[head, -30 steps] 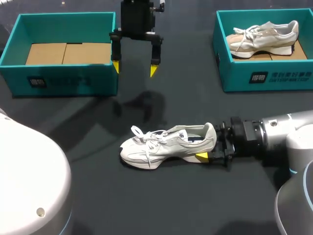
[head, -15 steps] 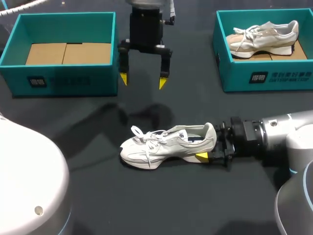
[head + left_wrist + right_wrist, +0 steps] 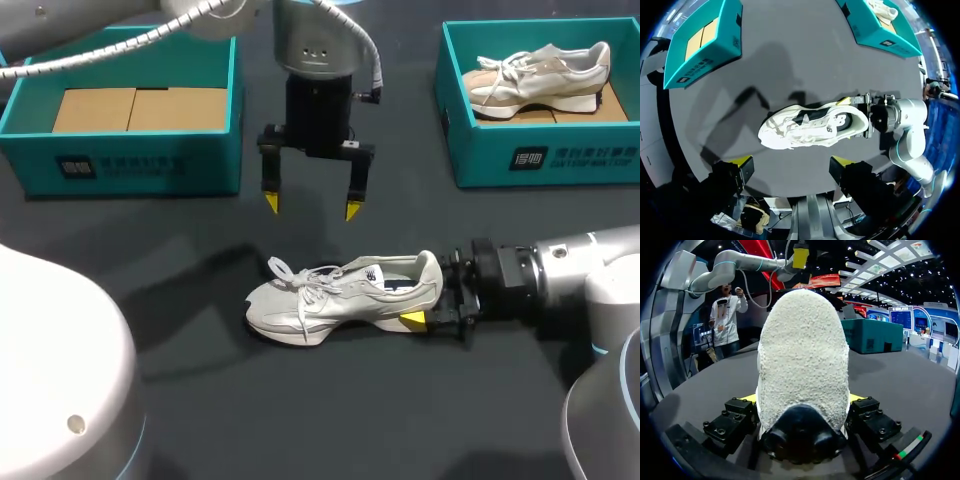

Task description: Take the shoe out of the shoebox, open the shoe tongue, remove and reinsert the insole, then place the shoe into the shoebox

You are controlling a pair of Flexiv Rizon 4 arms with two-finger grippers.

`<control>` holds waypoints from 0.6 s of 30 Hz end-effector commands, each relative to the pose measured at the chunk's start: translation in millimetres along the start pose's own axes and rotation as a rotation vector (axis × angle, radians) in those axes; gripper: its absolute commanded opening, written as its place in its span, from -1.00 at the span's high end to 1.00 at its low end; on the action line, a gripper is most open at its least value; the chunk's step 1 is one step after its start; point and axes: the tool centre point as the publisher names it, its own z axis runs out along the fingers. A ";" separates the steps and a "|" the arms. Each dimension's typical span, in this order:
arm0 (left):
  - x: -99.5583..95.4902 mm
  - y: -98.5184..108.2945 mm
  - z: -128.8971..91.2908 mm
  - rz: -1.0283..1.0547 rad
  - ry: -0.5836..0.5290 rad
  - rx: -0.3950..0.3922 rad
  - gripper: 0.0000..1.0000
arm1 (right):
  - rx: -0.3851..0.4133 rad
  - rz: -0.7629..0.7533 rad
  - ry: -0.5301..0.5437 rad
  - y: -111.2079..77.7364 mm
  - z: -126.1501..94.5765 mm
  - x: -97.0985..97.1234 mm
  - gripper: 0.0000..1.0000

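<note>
A white sneaker stands upright on the dark table, toe to the left and laces loose. My right gripper comes in from the right and is shut on the shoe's heel, with one yellow tip showing under the sole. In the right wrist view the heel fills the space between both fingers. My left gripper hangs open a little beyond the shoe, fingers pointing down and holding nothing. In the left wrist view the shoe lies ahead of the open left gripper.
A teal shoebox with a cardboard bottom stands at the back left. Another teal shoebox at the back right holds a second white sneaker. Bare table surrounds the shoe.
My left arm has come from beside the left box toward the shoe, its gripper still open. The right gripper and the shoe have not moved.
</note>
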 end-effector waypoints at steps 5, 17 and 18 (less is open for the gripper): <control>20.1 3.3 17.8 -0.069 -0.014 0.029 -1.00 | 0.004 0.000 -0.002 0.6 0.2 0.0 1.00; 54.6 0.0 51.6 -0.160 -0.040 0.020 -1.00 | 0.004 0.000 -0.002 0.6 0.2 0.0 1.00; 55.3 -1.9 51.7 -0.171 -0.039 0.022 -1.00 | 0.004 0.000 -0.002 0.6 0.2 0.0 1.00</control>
